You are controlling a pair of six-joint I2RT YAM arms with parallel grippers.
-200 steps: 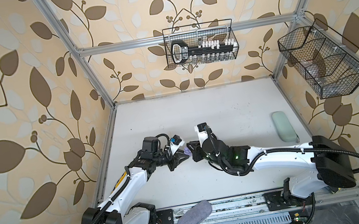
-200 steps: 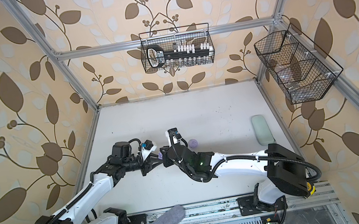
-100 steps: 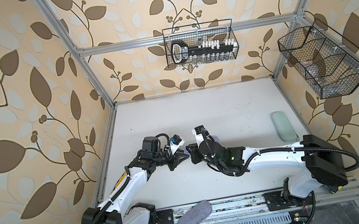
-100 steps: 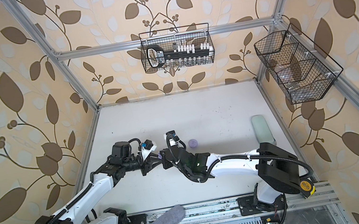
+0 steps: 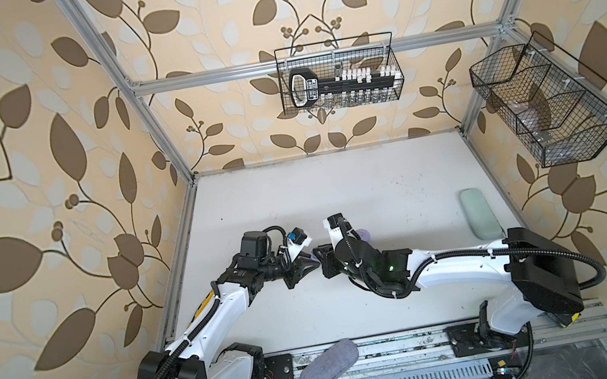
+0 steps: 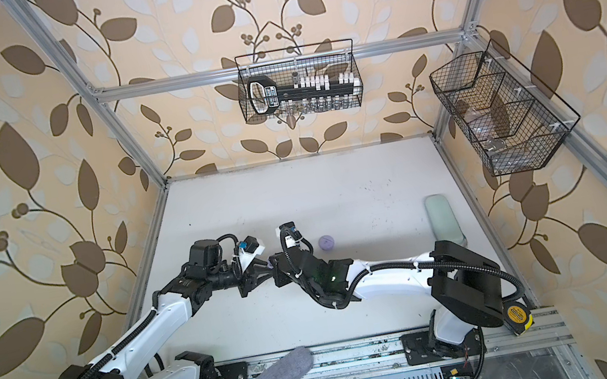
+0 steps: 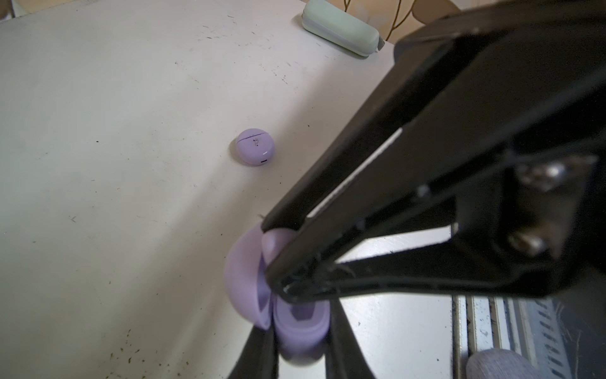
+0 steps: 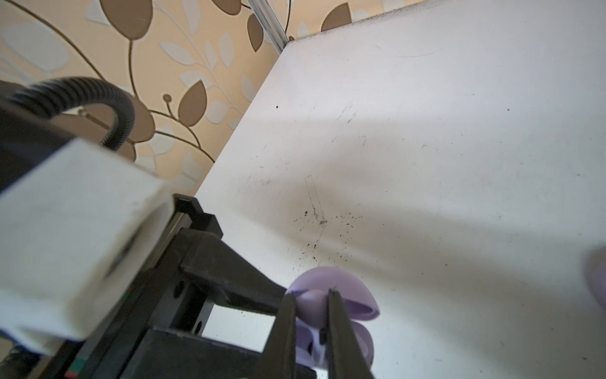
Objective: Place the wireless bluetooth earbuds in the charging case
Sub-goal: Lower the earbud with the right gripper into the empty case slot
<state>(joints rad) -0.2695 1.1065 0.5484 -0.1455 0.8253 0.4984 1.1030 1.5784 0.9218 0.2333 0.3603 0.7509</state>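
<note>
The earbud (image 8: pixel 311 306), pinched by the right gripper (image 8: pixel 311 295), sits at the mouth of the open charging case (image 7: pixel 301 315), which the left gripper (image 7: pixel 298 334) clamps. Best to ease it squarely into its well and hold the case steady. In a top view a closed case (image 6: pixel 326 242) lies near three o'clock.
</note>
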